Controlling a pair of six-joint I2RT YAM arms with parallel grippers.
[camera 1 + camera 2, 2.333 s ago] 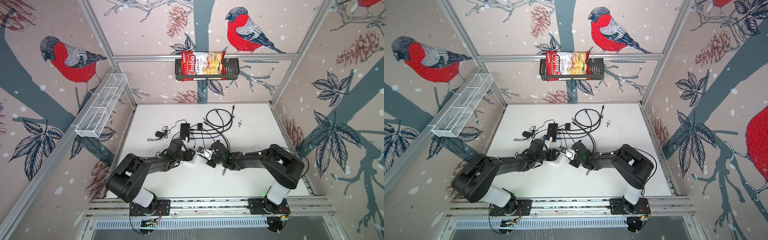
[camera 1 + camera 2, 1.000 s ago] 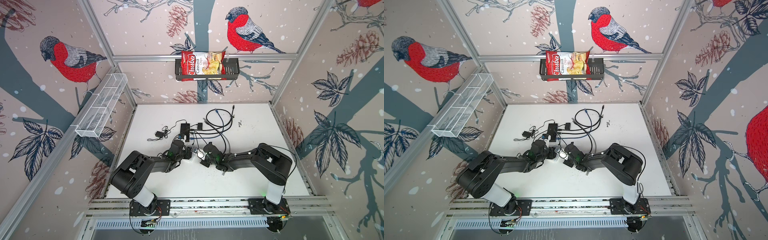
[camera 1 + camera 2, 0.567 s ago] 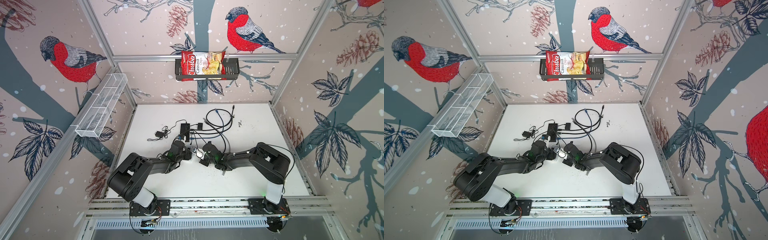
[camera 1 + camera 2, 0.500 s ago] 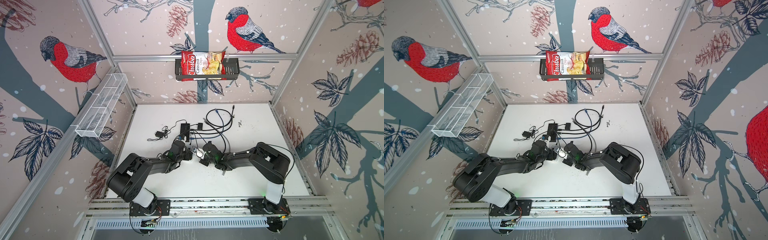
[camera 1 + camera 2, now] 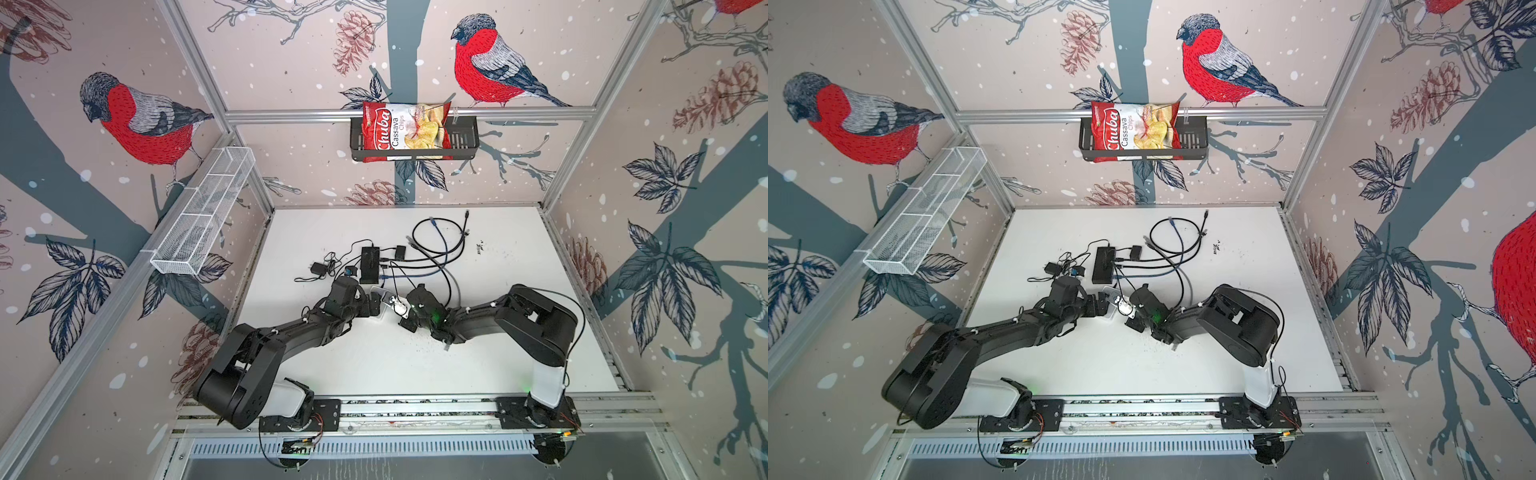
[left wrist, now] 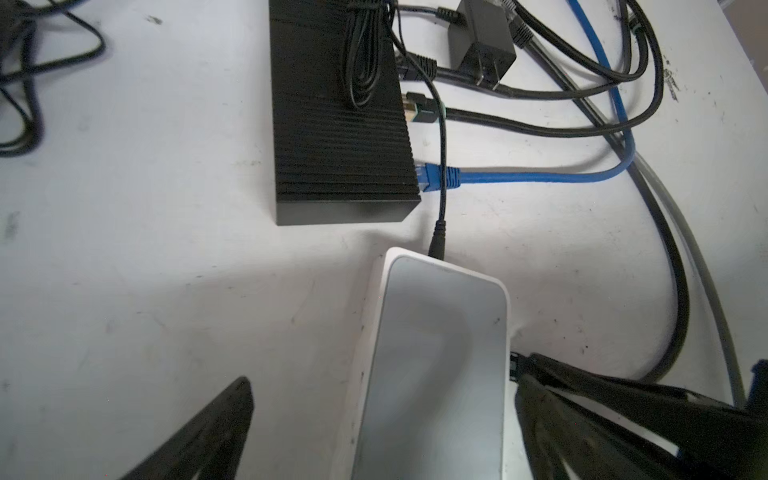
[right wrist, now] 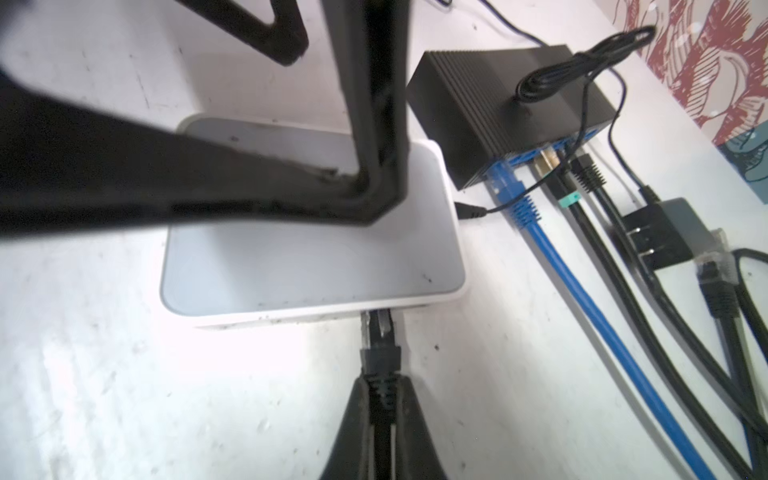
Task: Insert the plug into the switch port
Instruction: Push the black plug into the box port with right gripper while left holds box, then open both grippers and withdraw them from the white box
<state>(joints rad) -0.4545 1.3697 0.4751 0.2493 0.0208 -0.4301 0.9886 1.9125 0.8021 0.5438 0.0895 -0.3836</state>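
Observation:
The white switch (image 6: 436,353) lies flat on the table, also seen in a top view (image 5: 384,301). My left gripper (image 6: 386,374) is open, one finger on each side of the switch and neither pressing it. In the right wrist view these left fingers (image 7: 374,104) cross above the switch (image 7: 311,257). My right gripper (image 7: 380,386) is shut on the boot of the black plug (image 7: 380,332). The plug's tip sits in a port on the switch's near side. In both top views the two grippers meet at the switch, left (image 5: 376,305) and right (image 5: 1129,311).
A black ribbed box (image 6: 340,112) lies just beyond the switch, with a blue cable (image 6: 540,176) and black cables plugged in. A power adapter (image 6: 482,41) and loose cable loops lie behind. A chips bag (image 5: 405,131) hangs on the back wall, and a wire basket (image 5: 203,216) on the left wall.
My left gripper has opened and let go of the white switch. The right gripper has kept hold of the plug at the switch's side and has barely moved.

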